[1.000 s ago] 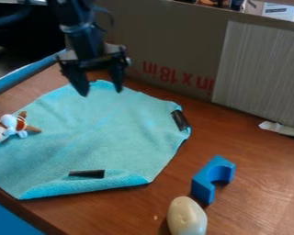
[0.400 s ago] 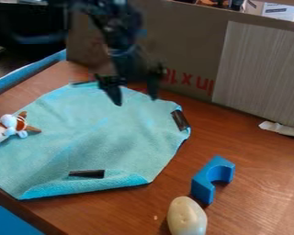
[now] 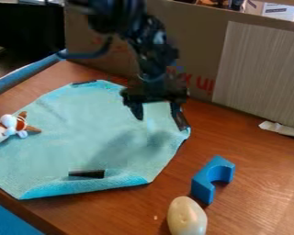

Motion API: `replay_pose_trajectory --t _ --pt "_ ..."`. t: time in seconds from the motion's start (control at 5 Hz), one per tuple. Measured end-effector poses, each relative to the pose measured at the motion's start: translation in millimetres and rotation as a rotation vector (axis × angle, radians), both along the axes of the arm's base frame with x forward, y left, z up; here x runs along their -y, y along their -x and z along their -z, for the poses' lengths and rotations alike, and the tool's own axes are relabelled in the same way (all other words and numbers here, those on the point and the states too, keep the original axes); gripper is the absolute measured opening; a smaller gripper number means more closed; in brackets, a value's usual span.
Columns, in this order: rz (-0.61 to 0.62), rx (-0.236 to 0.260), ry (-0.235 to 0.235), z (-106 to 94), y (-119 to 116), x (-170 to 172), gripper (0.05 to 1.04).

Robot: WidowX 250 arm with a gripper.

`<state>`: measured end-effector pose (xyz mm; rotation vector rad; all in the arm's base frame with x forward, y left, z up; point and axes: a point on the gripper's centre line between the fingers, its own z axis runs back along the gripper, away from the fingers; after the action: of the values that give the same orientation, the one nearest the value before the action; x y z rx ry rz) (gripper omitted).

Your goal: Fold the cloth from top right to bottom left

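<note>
In the camera view, the turquoise cloth [image 3: 82, 133] lies spread on the brown wooden table [image 3: 254, 170], a brighter blue band running along its near edge. The hand [image 3: 159, 120] hangs above the cloth's far right part, pointing down, with the black arm [image 3: 150, 55] coming in over the cloth's far side from the top of the view. Its two fingers stand wide apart with nothing held between them. The right-hand finger in the view overlaps the dark strip [image 3: 183, 123] at the cloth's right corner; whether they touch, I cannot tell. A soft shadow falls on the middle and right of the cloth.

A black piece [image 3: 87, 174] lies on the cloth near its near edge, and another dark piece [image 3: 85, 83] shows at its far edge. A brown-and-white plush toy [image 3: 11, 126] lies on the cloth's left part. Off the cloth's near right side, a blue block with a curved notch [image 3: 203, 183] stands on the table, and a pale, rounded object [image 3: 187, 218] lies just nearer the camera. Behind the cloth rises a cardboard wall [image 3: 94, 46], with a finely striped panel [image 3: 260, 69] farther right and a whitish scrap [image 3: 283, 129] by the panel's foot.
</note>
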<state>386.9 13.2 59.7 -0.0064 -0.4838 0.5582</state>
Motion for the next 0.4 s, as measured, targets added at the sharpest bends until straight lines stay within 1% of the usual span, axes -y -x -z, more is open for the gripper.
replay_pose_trajectory --t 0.2,0.4 --pt "0.028 -0.024 -0.013 13.9 -8.2 13.4 1.0" --pt "0.011 -0.026 -0.007 18.7 -17.3 20.4 1.0"
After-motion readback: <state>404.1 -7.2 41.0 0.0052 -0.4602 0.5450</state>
